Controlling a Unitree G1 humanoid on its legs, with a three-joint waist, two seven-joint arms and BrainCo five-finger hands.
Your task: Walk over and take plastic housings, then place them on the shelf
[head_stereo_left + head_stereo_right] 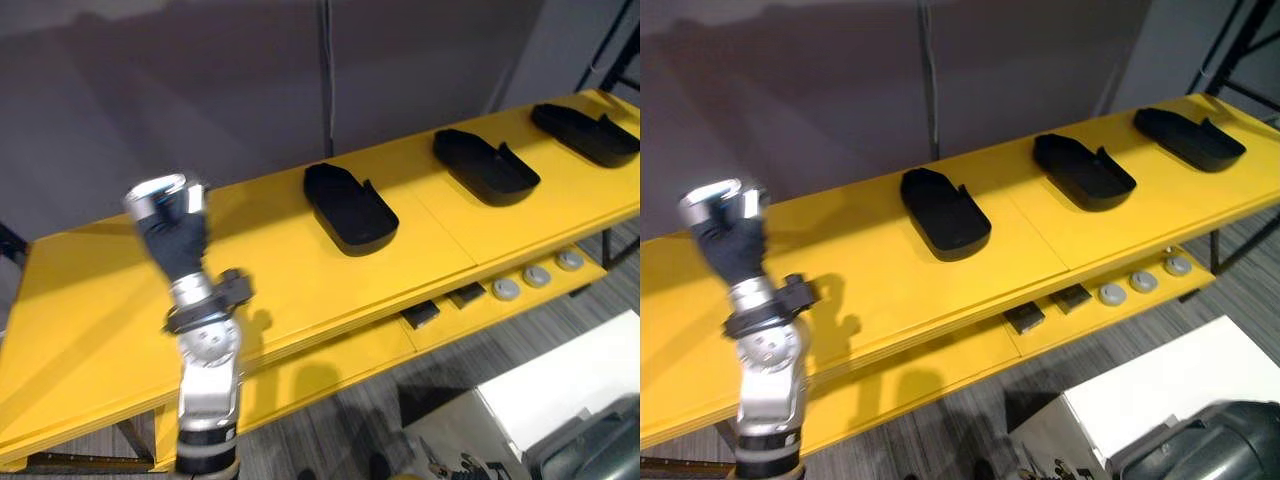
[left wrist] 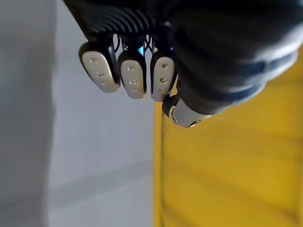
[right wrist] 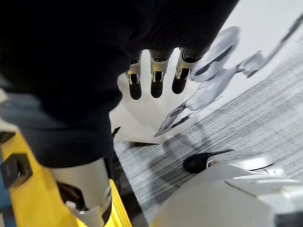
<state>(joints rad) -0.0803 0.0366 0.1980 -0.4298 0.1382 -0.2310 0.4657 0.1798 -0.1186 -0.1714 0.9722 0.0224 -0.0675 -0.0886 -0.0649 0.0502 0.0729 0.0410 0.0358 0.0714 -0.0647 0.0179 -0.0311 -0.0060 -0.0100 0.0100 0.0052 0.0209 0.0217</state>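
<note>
Fingers of the left hand are curled in on nothing, the hand raised at centre-left over the bare left stretch of the yellow shelf. Right hand hangs above the grey floor beside a white box, its fingers straight and slightly apart. Three black plastic housings lie in a row from centre to upper right, well apart, set back from the front edge with open yellow between them.

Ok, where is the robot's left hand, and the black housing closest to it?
left hand (image 1: pixel 172 238): left eye view, on its dark cover.
nearest plastic housing (image 1: pixel 349 209): left eye view, on its inside floor.
</note>
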